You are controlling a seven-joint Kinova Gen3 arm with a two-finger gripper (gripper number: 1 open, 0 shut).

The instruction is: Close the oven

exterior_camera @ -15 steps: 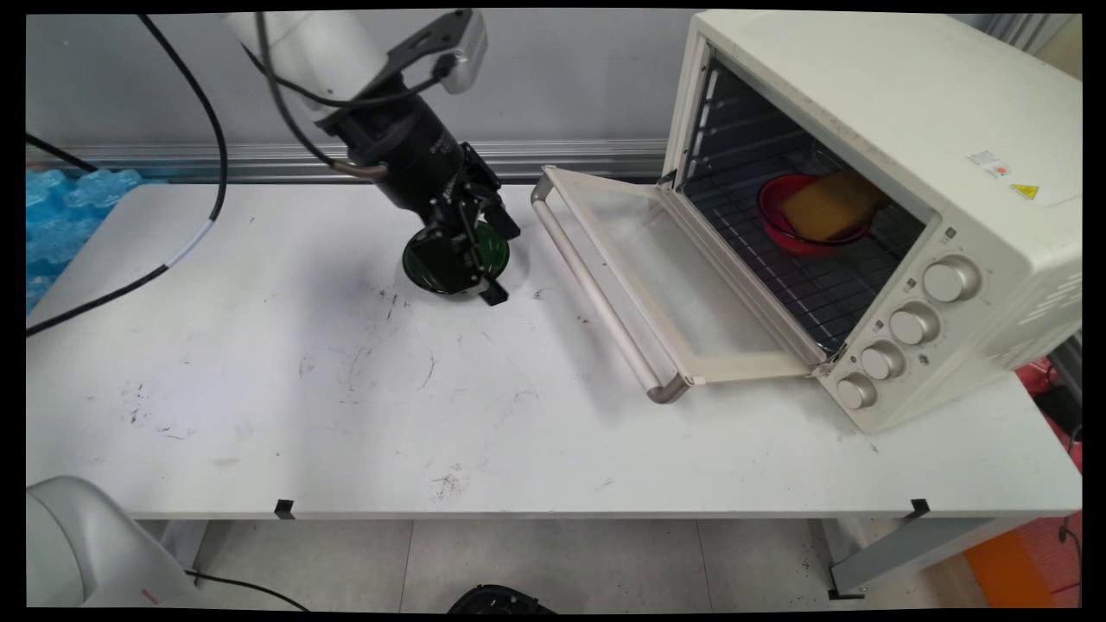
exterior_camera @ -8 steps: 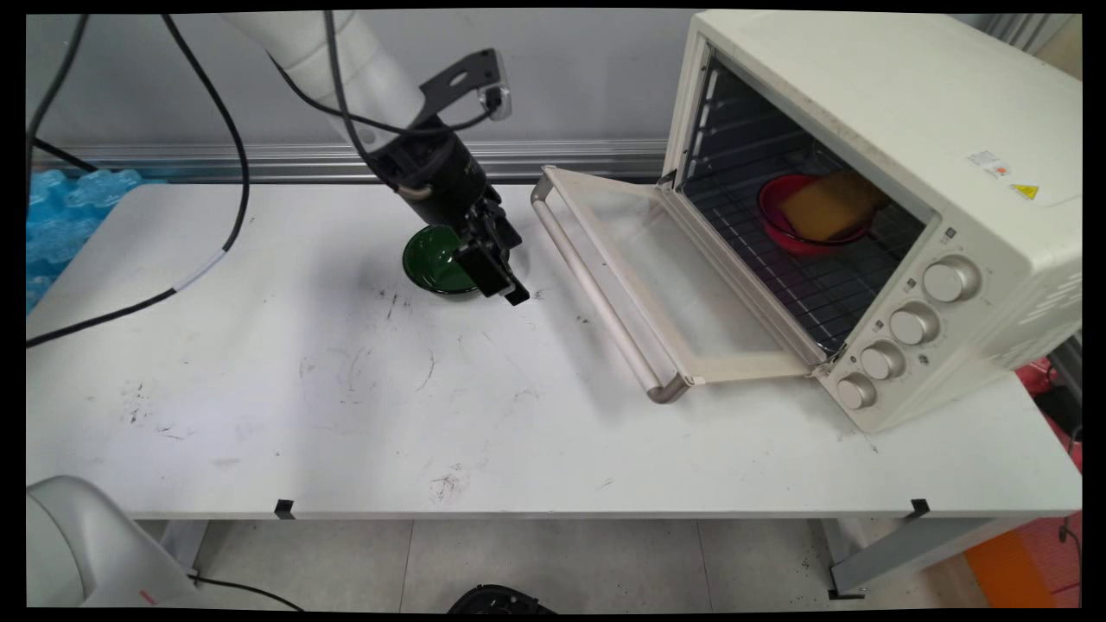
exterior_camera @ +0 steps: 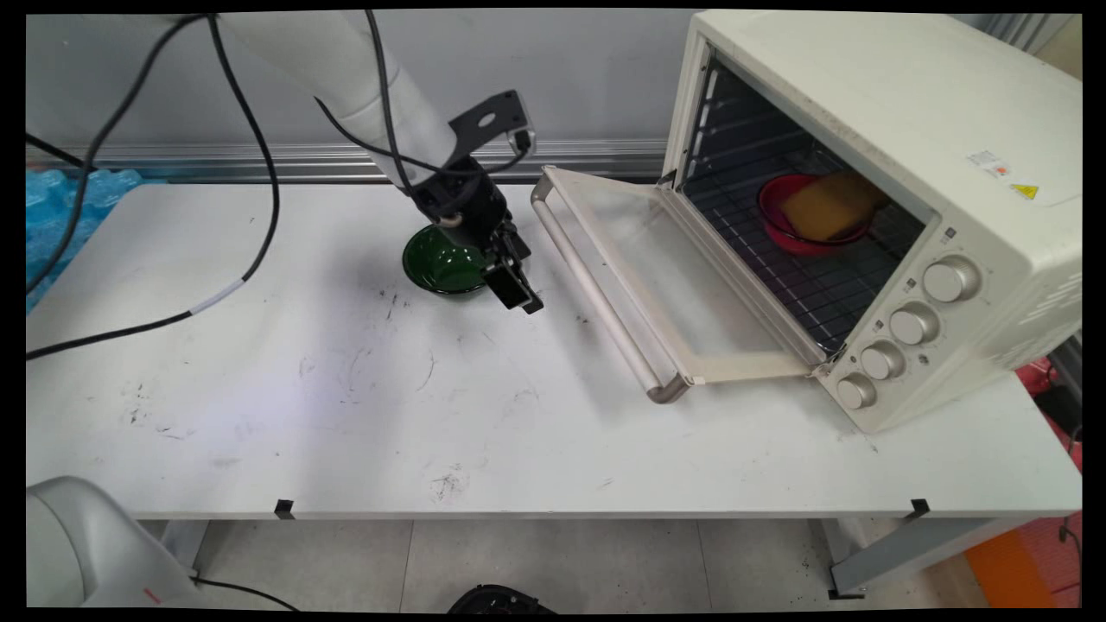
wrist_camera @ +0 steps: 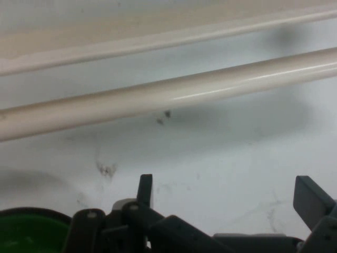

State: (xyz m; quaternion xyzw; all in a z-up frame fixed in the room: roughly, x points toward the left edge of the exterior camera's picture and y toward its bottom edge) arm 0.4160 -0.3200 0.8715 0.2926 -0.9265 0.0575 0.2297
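A dark green bowl (exterior_camera: 441, 262) stands on the white table (exterior_camera: 346, 406), left of the oven door. My gripper (exterior_camera: 519, 297) hangs just past the bowl's right rim, low over the table, tilted toward the oven door's handle (exterior_camera: 596, 302). It is open with nothing between its fingers. In the hand view the gripper (wrist_camera: 226, 184) faces bare tabletop, the cream handle bar (wrist_camera: 168, 95) runs across above it, and the green bowl (wrist_camera: 26, 232) shows only at the bottom left corner.
A cream toaster oven (exterior_camera: 873, 181) stands at the right with its glass door (exterior_camera: 674, 285) folded down onto the table. Inside on the rack sits a red bowl (exterior_camera: 782, 229) holding a yellow sponge (exterior_camera: 829, 206). Black cables (exterior_camera: 251, 173) hang at the left.
The gripper has moved right and down, from over the green bowl to beside its right rim, nearer the oven door. The bowl stays where it was.
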